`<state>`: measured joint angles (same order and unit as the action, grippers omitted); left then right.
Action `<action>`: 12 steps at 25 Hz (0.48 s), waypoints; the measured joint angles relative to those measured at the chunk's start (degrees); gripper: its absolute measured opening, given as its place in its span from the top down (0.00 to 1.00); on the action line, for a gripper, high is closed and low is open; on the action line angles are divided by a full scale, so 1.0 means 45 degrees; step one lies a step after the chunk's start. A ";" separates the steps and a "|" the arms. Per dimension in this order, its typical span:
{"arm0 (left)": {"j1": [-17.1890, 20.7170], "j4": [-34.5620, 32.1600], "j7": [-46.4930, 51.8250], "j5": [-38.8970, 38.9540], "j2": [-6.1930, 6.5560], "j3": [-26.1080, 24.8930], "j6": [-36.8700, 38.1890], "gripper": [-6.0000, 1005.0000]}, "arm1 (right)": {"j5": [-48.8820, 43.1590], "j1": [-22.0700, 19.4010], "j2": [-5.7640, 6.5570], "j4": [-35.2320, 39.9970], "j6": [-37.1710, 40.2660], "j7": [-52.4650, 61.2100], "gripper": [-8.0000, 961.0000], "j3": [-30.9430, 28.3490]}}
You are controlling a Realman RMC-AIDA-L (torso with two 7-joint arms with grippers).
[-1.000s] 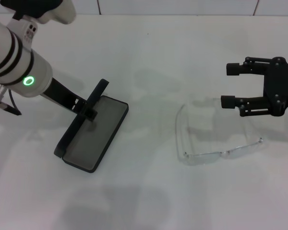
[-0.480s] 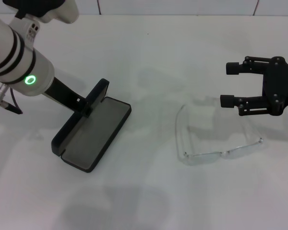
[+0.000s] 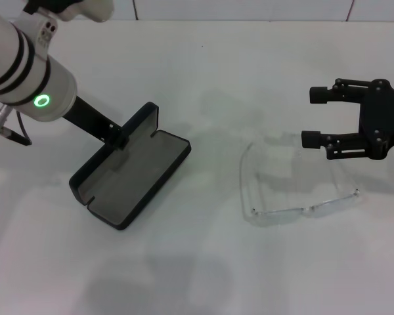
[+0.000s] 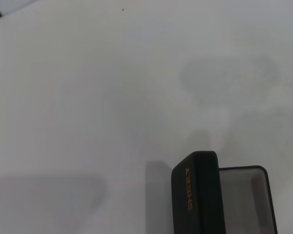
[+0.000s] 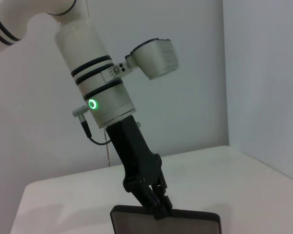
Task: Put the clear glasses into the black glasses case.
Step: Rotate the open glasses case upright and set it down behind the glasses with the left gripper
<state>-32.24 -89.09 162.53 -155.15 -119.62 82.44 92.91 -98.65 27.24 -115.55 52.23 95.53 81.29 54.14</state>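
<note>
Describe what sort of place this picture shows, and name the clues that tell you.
Probably a robot test bench or lab: a bare white table, plain white walls, and only a black glasses case and clear glasses set out between the left gripper and right gripper.

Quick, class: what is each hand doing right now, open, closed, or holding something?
Left hand: closed on the lid of the black glasses case.
Right hand: open, holding nothing, hovering beyond the clear glasses.
</note>
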 joint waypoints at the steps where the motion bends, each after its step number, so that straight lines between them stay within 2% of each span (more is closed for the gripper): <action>1: -0.0011 -0.0025 -0.0070 -0.0004 0.0000 -0.0002 -0.0004 0.80 | 0.0036 -0.0015 0.0002 -0.0042 0.0000 -0.0001 0.17 0.0000; 12: -0.0103 -0.0605 -0.1080 -0.0015 0.0030 -0.0022 -0.0033 0.80 | 0.0304 -0.0099 0.0012 -0.0409 0.0001 -0.0040 0.17 -0.0021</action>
<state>-32.70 -91.82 157.67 -155.22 -119.48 82.34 92.76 -97.28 26.80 -115.50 50.39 95.54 81.11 54.04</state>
